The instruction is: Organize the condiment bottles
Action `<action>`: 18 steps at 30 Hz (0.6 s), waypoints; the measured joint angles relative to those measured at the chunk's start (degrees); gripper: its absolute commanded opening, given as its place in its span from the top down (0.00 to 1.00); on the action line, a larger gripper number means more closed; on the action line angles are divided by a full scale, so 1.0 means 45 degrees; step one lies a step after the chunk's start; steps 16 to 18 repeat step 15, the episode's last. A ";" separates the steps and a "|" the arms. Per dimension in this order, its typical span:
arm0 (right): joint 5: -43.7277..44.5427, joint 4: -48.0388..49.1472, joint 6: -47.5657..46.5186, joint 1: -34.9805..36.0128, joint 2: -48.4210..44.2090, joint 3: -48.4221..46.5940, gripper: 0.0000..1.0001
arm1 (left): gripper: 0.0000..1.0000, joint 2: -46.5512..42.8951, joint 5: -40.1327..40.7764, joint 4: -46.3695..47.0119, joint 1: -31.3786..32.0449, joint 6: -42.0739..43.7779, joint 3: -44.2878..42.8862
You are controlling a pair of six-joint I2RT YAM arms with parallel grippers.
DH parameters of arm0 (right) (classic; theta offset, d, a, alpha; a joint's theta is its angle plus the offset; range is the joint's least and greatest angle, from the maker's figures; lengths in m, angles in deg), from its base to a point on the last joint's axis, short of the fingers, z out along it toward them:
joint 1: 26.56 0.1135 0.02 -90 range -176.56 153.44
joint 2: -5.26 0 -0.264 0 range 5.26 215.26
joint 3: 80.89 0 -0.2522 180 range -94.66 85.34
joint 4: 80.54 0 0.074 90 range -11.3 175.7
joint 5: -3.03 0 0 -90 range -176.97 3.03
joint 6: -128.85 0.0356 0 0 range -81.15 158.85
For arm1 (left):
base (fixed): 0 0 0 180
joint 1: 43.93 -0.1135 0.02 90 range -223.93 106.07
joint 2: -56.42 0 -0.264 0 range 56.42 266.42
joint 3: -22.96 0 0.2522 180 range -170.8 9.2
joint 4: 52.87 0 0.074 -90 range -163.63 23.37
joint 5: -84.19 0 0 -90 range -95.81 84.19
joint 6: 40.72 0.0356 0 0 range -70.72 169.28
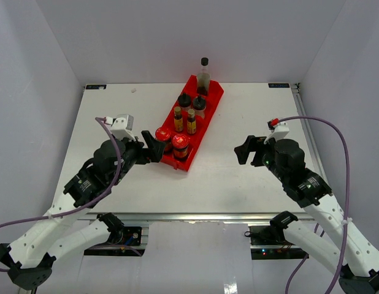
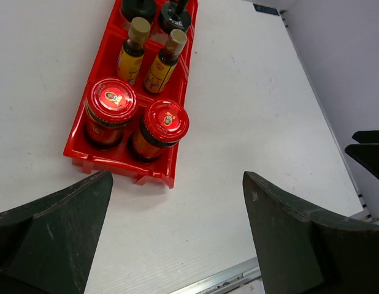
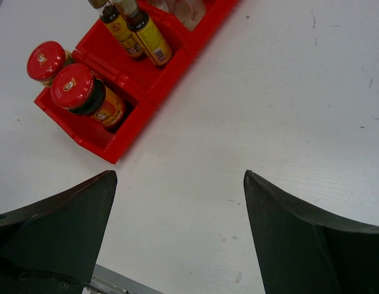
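Observation:
All the condiment bottles stand in the long red tray (image 1: 215,98). Two red-lidded jars (image 1: 180,144) fill its near end, then two slim yellow-labelled bottles (image 1: 191,121), two black-capped shakers (image 1: 199,104), and the tall clear bottle (image 1: 204,73) at the far end. My left gripper (image 1: 156,149) is open and empty, close beside the tray's near-left corner. My right gripper (image 1: 240,153) is open and empty, well right of the tray. The left wrist view shows the jars (image 2: 165,125), the slim bottles (image 2: 131,52) and open jaws (image 2: 177,180). The right wrist view shows the jars (image 3: 85,95) and open jaws (image 3: 180,177).
The tray (image 2: 116,162) lies diagonally on the white table, near end toward the left arm. The table's metal front edge (image 2: 226,278) runs well below the left fingers. White walls enclose the left, back and right sides. The right gripper's fingers (image 2: 367,147) show at the left wrist view's right edge.

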 measured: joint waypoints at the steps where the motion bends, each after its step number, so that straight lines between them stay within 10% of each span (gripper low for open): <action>1: 0.0046 0.0000 0.0060 -0.0003 -0.0204 0.0000 0.10 | 0.02 -0.0267 0.0038 -0.0044 0.0000 -0.0134 0.0144; 18: 0.0258 -0.0314 0.0559 -0.0004 -0.1003 -0.0044 0.10 | 0.02 -0.1328 0.0475 -0.0667 0.0000 -0.1559 0.0967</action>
